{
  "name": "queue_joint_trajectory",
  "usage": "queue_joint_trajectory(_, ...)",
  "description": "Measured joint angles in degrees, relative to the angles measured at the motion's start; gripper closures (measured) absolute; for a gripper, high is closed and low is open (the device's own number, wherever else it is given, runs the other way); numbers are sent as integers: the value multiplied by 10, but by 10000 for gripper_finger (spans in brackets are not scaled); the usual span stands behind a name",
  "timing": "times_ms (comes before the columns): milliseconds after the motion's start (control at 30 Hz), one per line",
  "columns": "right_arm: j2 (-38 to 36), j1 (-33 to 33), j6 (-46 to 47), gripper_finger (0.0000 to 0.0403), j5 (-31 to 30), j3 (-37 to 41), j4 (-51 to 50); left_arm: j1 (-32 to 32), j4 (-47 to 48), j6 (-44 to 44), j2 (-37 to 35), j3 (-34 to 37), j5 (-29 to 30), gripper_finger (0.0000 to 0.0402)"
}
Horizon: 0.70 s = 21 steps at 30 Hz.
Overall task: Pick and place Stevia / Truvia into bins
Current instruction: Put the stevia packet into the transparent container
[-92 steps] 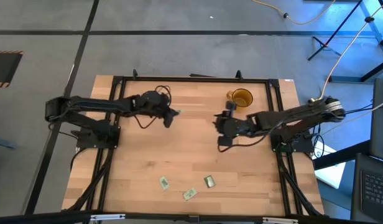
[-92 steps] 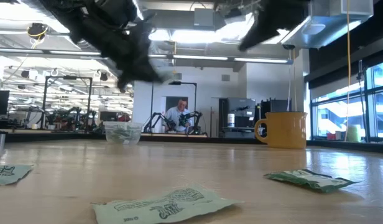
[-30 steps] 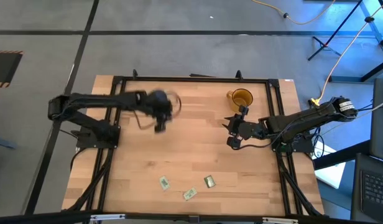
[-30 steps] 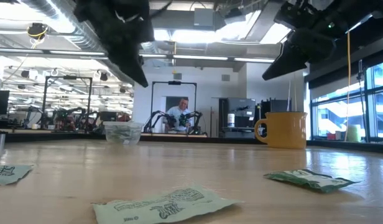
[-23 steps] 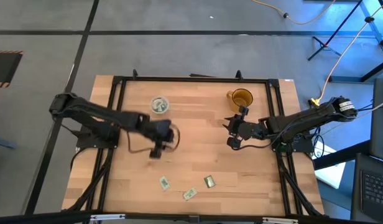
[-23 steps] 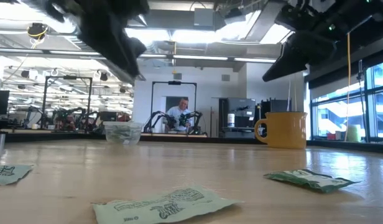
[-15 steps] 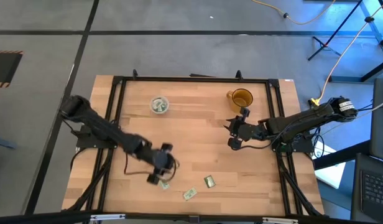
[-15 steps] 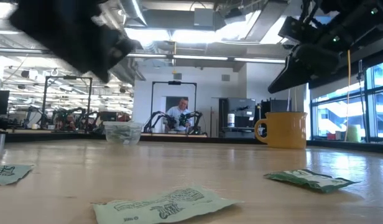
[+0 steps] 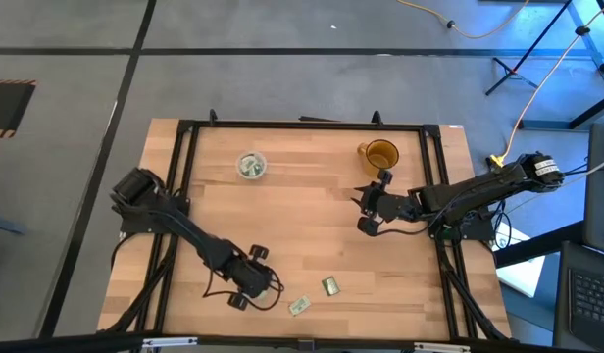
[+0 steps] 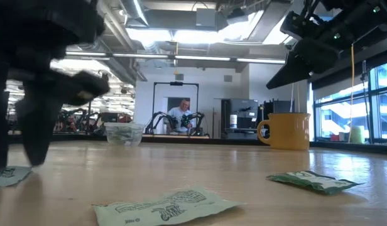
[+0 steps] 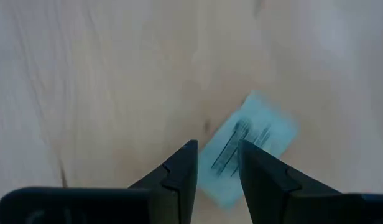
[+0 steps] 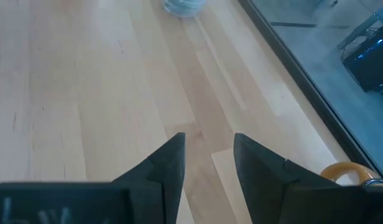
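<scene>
Clear plastic cup (image 9: 250, 166) already holds green-white sachets; amber mug (image 9: 381, 155) contents unclear. Three sachets on the wooden bench (image 9: 312, 230): left claw (image 11: 217, 169), narrowly parted, over one (image 11: 249, 144); two loose (image 9: 329, 285) (image 9: 299, 306). Right claw (image 9: 366, 213) waits, narrowly parted, near the mug.

The table (image 9: 312, 211) is pale wood with a straight plank grain. The packets (image 9: 329, 285) are green and white with dark print. One cup (image 9: 250, 166) is clear, the mug (image 9: 381, 155) amber-yellow. Both arms and the table's frame (image 9: 302, 124) are black.
</scene>
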<state>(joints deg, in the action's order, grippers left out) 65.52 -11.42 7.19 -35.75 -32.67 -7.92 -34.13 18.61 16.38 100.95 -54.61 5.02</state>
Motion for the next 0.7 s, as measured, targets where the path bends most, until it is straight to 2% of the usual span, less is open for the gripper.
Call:
queue_joint_trajectory(333,0,0,-1,263,0,0,0,7,41,-10,20,-3,-28,302)
queue_joint_trajectory(700,0,0,-1,263,0,0,0,25,44,-10,19,-2,-48,371)
